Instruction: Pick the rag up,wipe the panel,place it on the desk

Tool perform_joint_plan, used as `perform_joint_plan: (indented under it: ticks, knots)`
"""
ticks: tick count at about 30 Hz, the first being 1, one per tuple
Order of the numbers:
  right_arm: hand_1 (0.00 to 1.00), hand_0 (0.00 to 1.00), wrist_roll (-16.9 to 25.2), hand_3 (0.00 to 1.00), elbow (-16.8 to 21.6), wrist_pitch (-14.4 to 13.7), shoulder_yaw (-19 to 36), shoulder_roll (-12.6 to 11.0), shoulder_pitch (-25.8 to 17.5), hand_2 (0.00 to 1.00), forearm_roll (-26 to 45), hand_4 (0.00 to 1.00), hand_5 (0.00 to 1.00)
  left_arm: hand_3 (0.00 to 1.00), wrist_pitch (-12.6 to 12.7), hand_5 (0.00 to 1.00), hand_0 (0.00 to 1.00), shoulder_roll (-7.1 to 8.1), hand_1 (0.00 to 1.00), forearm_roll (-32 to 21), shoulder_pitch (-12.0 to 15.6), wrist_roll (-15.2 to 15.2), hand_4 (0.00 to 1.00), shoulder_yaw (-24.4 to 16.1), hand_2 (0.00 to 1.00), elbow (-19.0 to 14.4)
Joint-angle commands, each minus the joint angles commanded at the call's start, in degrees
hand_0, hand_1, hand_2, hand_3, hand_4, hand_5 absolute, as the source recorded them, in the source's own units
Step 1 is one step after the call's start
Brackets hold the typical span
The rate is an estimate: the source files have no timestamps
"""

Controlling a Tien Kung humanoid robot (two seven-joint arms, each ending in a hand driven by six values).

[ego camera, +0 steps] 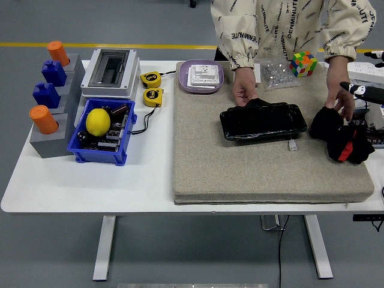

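Observation:
A glossy black panel (263, 122) lies flat on the beige mat (240, 174), right of centre. The rag (341, 137), black with a red patch, sits crumpled on the mat's right side, apart from the panel. My right hand (367, 93) shows only at the right edge, above and beyond the rag, one finger stretched out, holding nothing. A person stands at the far side. One of their hands (245, 93) rests on the panel's far edge. The other hand (339, 99) touches the top of the rag. My left arm is out of view.
Along the mat's far edge lie a purple plate (187, 84) with a white switch, a bag of small parts (276, 73), a colour cube (303, 63) and, off the mat, a power strip (360, 69). On the left are two yellow tape measures (152, 87), a grey box (111, 72), a blue bin (102, 150) and a block rack (51, 129).

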Motion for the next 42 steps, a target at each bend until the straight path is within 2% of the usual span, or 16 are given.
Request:
perform_joint_plan:
  ticks: [5, 9, 20, 42]
  knots:
    - [0.705, 0.732, 2.04, 0.751, 1.90, 2.81, 0.96, -1.27, -1.96, 0.784, 2.69, 0.998, 0.575, 0.572, 0.00, 0.505, 0.635, 0.12, 0.658, -0.08, -0.17, 0.00, 0.612, 0.32, 0.681, -0.05]
    - [0.705, 0.732, 2.30, 0.751, 2.84, 3.98, 1.33, -1.96, -3.47, 0.784, 3.44, 0.998, 0.575, 0.572, 0.00, 0.505, 0.635, 0.13, 0.658, -0.13, -0.15, -0.01, 0.612, 0.42, 0.681, -0.08]
    - [0.701, 0.732, 2.01, 0.742, 4.12, 4.84, 2.93, -2.44, -6.25, 0.775, 2.20, 0.998, 0.562, 0.573, 0.00, 0.507, 0.635, 0.05, 0.658, -0.02, -0.16, -0.01, 0.611, 0.36, 0.682, -0.07]
    - [0.698, 0.737, 1.43, 0.743, 4.07, 5.00, 4.24, -2.86, -6.46, 0.768, 0.26, 0.998, 0.538, 0.573, -0.02, 0.511, 0.636, -0.20, 0.658, 0.17, -0.27, -0.02, 0.614, -0.28, 0.684, -0.02]
